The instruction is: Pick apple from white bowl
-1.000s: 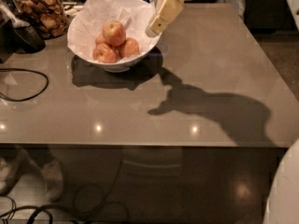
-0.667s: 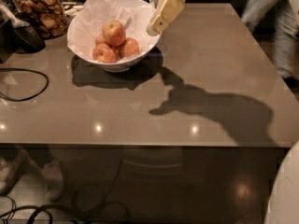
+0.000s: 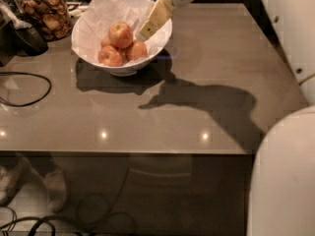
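The white bowl stands at the back left of the grey table, lined with crumpled white paper. Several apples lie in it. The red-streaked apple with a paler patch sits on top; two more evenly orange-red apples lie beside and below it. My gripper reaches down from the top of the view over the bowl's right rim, its pale yellow fingers pointing down-left, a short way right of the top apple and not touching it.
A glass cookie jar stands at the back left beside a dark object. A black cable loops on the table's left. The robot's white body fills the lower right. The table's front edge runs across the middle.
The gripper has come lower and further left over the bowl's rim, closer to the top apple. The camera view has not shifted. The apples have not moved.
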Robot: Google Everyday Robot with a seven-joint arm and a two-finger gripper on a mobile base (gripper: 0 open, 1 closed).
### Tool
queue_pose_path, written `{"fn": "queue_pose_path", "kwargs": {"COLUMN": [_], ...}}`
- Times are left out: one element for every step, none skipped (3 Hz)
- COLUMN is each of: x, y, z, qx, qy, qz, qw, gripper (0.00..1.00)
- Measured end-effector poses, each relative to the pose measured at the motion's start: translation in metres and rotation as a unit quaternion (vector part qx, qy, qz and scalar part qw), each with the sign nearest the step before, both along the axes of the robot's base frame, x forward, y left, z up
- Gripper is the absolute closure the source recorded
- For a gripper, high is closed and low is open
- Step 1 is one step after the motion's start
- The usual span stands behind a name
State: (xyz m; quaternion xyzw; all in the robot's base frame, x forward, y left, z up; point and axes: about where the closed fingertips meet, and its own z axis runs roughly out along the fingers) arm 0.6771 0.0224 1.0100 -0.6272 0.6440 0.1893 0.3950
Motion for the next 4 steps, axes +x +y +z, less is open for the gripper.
{"fn": "queue_pose_path", "kwargs": {"x": [0.015,0.024,0.032,0.046], "y": [0.014,0.021,0.023,0.027], "z": [-0.011,-0.018,-0.023,-0.033], "qx": [0.007,0.012,0.016,0.017], "qy": [0.014,0.025,0.03,0.038], "qz": [0.001,0.0,-0.003,0.0], "qw": [0.9999,0.9996,0.9994,0.9991], "gripper": [0.04,0.17,0.18,0.12]}}
